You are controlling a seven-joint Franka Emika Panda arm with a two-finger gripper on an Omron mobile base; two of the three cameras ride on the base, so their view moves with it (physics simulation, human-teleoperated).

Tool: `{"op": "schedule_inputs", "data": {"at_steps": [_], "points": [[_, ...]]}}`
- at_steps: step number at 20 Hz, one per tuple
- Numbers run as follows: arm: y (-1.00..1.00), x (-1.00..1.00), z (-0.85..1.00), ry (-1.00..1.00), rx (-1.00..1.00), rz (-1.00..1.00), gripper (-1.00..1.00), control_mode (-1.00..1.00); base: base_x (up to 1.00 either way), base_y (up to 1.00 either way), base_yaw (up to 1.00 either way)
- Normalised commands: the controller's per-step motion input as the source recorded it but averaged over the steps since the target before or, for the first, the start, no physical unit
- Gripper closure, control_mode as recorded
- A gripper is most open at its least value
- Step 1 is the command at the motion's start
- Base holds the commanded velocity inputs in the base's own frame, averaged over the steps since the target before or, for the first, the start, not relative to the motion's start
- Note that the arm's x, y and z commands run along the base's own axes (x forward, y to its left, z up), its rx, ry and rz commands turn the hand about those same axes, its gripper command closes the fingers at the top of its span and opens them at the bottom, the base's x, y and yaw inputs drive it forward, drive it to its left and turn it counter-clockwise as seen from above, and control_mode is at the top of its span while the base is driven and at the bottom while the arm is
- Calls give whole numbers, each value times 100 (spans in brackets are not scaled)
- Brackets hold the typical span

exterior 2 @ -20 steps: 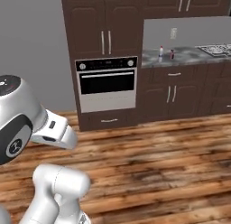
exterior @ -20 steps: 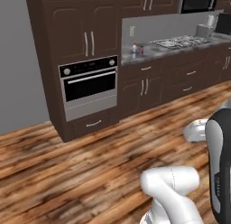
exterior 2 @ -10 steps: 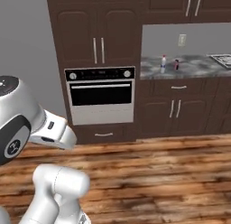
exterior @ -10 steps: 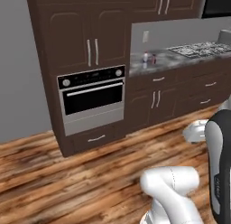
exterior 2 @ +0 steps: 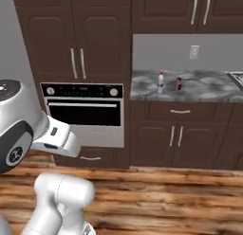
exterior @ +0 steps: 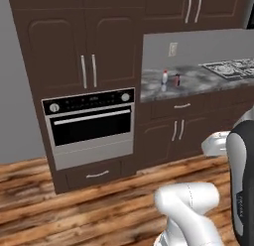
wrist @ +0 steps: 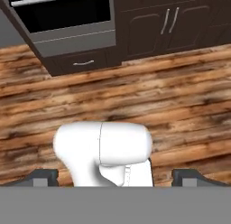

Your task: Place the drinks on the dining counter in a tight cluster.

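Two drinks stand side by side on the grey-topped wall counter (exterior: 198, 81): a pale bottle with a red cap (exterior: 164, 80) (exterior 2: 161, 82) and a short dark-red bottle (exterior: 177, 80) (exterior 2: 179, 83) just right of it. The dining counter is out of view. My gripper (wrist: 115, 178) hangs low over the wood floor, far from the bottles. Its two dark fingertips (wrist: 43, 177) stand wide apart, open, with nothing between them.
A built-in oven (exterior: 89, 126) (exterior 2: 83, 113) sits in tall dark cabinets left of the wall counter. A cooktop (exterior: 230, 67) lies further right on it. Dark base cabinets with drawers (exterior 2: 180, 134) stand below. Wood floor (wrist: 180, 105) spreads in front.
The whole picture has shifted: the base has driven closer to the oven wall, so oven, cabinets and bottles look larger. The gripper stays open.
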Motion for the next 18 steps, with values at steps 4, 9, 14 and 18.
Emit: {"op": "schedule_inputs", "data": {"at_steps": [4, 9, 14, 18], "points": [[0, 0, 0, 0, 0, 0, -100, 100, 99, -100, 19], [0, 0, 0, 0, 0, 0, -100, 100, 100, -92, 20], [0, 0, 0, 0, 0, 0, -100, 100, 95, -84, 26], [0, 0, 0, 0, 0, 0, -100, 100, 48, -52, 9]]}}
